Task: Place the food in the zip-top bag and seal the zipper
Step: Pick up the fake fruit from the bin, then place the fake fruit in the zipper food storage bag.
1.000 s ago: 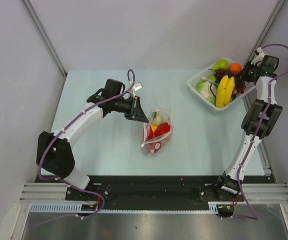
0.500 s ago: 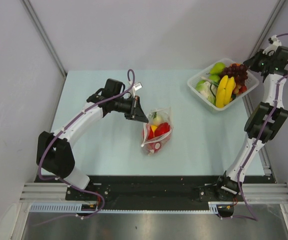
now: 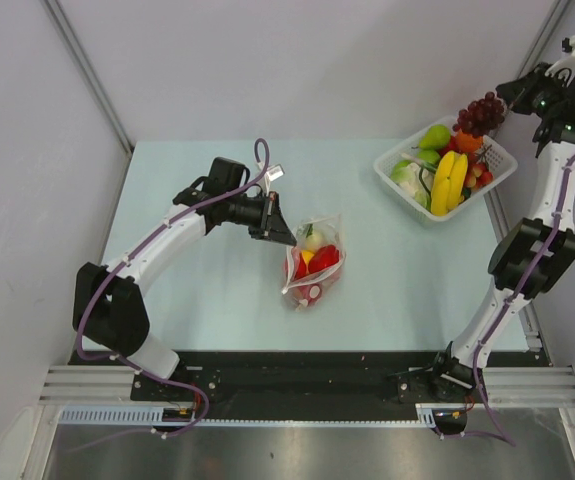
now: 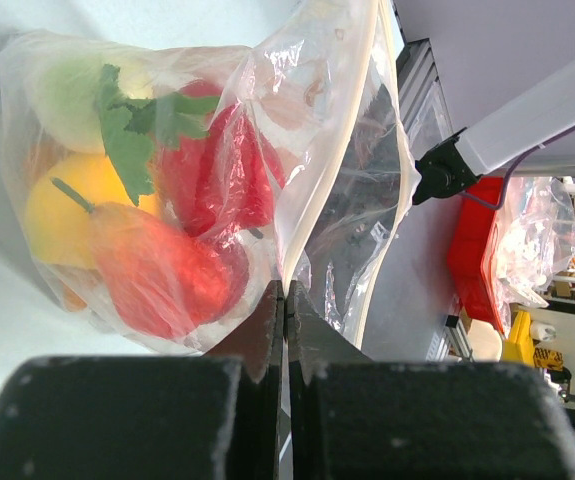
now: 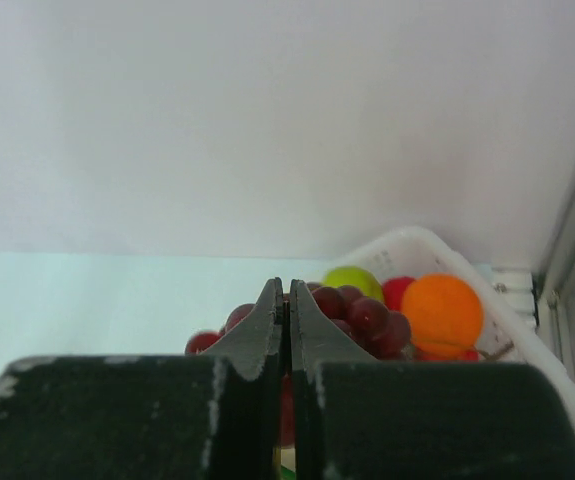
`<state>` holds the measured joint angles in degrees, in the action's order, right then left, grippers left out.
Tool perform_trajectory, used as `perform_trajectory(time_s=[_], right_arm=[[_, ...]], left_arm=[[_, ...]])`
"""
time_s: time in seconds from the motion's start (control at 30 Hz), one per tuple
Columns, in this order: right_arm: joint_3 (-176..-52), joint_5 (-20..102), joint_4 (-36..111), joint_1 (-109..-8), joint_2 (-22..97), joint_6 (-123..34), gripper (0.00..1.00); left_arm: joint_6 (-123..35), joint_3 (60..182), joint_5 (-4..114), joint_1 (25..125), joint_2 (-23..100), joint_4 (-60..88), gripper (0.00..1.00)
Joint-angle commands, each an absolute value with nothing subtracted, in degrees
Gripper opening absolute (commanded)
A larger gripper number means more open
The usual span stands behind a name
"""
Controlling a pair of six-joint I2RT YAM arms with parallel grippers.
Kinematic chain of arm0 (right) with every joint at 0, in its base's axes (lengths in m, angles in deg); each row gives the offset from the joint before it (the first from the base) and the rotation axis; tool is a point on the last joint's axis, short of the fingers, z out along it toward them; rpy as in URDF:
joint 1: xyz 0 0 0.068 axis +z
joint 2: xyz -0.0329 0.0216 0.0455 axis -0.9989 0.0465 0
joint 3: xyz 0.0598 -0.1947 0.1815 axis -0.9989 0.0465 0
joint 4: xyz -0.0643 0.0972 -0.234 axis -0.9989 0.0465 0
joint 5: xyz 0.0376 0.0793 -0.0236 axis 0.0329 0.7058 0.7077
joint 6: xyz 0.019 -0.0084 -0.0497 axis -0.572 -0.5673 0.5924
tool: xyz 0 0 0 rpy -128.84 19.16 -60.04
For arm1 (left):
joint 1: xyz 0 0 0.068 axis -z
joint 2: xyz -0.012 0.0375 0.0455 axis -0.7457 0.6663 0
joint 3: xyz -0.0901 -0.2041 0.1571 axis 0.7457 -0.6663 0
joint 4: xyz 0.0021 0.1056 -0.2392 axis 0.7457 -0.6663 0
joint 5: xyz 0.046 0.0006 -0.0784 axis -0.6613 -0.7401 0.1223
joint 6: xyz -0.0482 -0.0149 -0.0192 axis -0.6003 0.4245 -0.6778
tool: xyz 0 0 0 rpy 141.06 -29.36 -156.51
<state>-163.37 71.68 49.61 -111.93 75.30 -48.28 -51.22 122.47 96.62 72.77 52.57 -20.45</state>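
Note:
The zip-top bag lies at the table's middle, mouth up and toward the front. It holds a yellow lemon, a red bell pepper and a green-topped white radish. My left gripper is shut on the bag's mouth edge, by the pale zipper strip, and holds the mouth up. My right gripper is shut on the dark purple grape bunch, held above the basket's far corner. In the right wrist view the grapes hang just behind the closed fingertips.
The white lattice basket stands at the back right with bananas, a green pear, an orange and other toy food. The table's right edge and a frame post lie close behind the right arm.
My right gripper has risen up and back from inside the basket, lifting the grape bunch clear of it. The left arm and the bag have not moved.

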Motion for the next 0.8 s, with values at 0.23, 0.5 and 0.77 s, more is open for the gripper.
perform_trajectory(time_s=[0.23,0.5,0.77], right_arm=[[-158.67,79.52,39.98,-105.09,55.72,-55.41,0.0],[-145.93,82.15,39.71,-94.65,42.54,-57.61,0.0],[-130.72,81.63,43.3,-79.88,34.35,-58.5,0.0]], left_arm=[[-51.15,124.5,97.46,72.39,51.29,-18.46,0.0],[-52.47,124.5,98.43,72.39,51.56,-17.75,0.0],[-52.65,124.76,98.69,72.3,51.82,-17.66,0.0]])
